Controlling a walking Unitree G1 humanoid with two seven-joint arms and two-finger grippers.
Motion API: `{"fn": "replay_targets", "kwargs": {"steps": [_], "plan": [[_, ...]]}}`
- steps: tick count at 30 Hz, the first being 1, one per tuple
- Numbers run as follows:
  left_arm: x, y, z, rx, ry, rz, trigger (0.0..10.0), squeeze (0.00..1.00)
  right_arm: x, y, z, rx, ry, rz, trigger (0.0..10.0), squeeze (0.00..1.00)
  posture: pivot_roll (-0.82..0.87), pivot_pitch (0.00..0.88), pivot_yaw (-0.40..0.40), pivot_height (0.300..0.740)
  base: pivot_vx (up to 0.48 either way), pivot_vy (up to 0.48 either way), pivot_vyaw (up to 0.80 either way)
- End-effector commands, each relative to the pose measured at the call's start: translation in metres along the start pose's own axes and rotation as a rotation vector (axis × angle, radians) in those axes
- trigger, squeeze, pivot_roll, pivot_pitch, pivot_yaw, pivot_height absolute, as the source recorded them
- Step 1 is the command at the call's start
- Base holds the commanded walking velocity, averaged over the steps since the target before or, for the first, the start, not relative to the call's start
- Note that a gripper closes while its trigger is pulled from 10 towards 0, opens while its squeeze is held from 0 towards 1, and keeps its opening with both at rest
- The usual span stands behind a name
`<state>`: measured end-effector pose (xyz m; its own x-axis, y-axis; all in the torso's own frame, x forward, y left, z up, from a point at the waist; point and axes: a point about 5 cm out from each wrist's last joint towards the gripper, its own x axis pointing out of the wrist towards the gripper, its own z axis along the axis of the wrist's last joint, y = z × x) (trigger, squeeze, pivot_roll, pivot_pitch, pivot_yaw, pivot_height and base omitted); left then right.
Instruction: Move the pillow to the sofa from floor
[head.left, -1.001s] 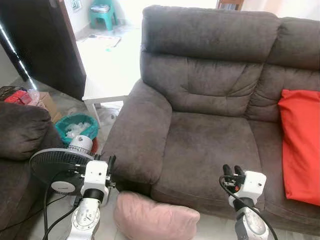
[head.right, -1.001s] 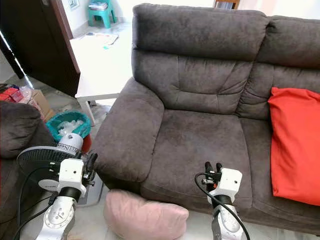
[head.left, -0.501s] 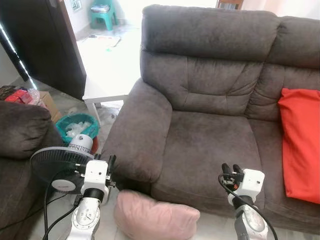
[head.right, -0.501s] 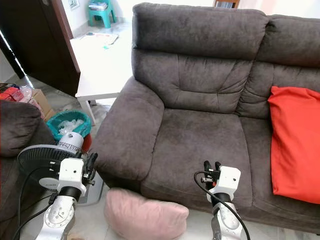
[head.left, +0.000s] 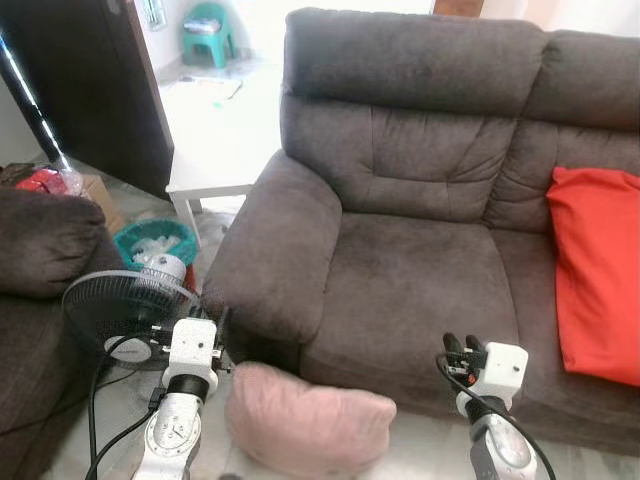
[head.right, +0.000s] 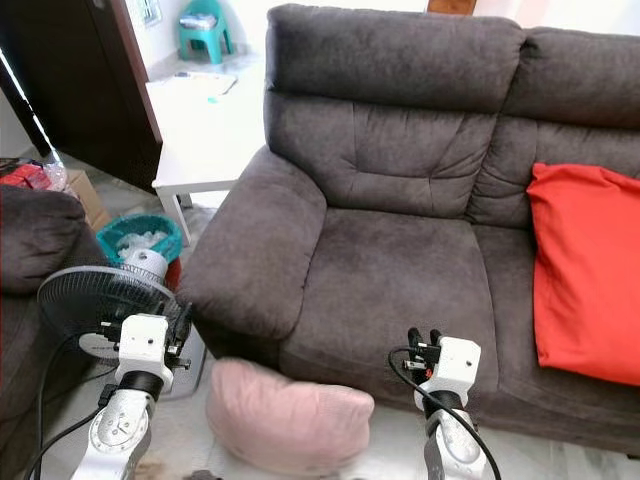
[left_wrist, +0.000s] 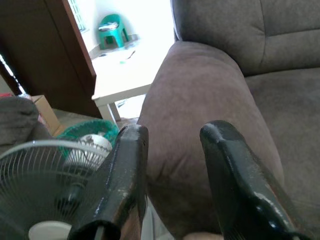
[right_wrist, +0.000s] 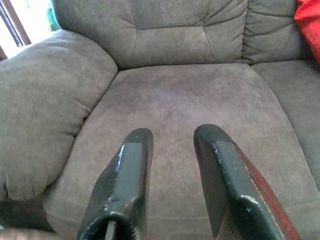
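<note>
Nearest the camera, the pink pillow lies on the floor, touching the base of the sofa front below the left seat. The left gripper is raised just left of the pillow, beside the near end of the sofa's left armrest; its two black fingers stand spread apart with nothing between them, aimed at the armrest. The right gripper is raised to the right of the pillow, in front of the near edge of the left seat cushion; its fingers are likewise spread and empty, pointing across the seat toward the backrest.

Left of the left arm stands a black floor fan, and at the far left edge is part of a second dark sofa. Behind the fan sits a teal basket holding pale items.

The dark grey sofa spans the middle of the scene. A red cushion leans on its right seat.

Farther back on the left are a white low table, a dark wooden door and, farthest, a teal plastic chair.
</note>
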<state>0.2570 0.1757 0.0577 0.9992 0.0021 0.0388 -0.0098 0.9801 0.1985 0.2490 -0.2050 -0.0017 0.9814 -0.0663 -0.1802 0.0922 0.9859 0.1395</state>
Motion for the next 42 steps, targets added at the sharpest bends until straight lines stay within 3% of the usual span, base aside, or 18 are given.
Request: {"fn": "replay_targets", "kwargs": {"steps": [1,28,42], "plan": [[0.0,0.0,-0.002,-0.001,0.015,0.004,10.0,0.0,0.0,-0.001,0.0,-0.003,0.001,0.0,10.0,0.0,0.1,0.028,-0.047,0.663,0.0,0.0,0.0],[-0.001,0.003,-0.005,-0.011,0.03,0.022,10.0,0.0,0.002,0.008,0.002,-0.011,0.004,0.029,10.0,0.0,0.09,0.035,-0.05,0.663,0.0,0.0,0.0],[-0.001,0.001,-0.004,-0.019,0.026,0.022,10.0,0.0,0.004,0.012,0.002,-0.027,0.02,0.048,10.0,0.0,0.09,0.032,-0.053,0.565,0.0,0.0,0.0]]}}
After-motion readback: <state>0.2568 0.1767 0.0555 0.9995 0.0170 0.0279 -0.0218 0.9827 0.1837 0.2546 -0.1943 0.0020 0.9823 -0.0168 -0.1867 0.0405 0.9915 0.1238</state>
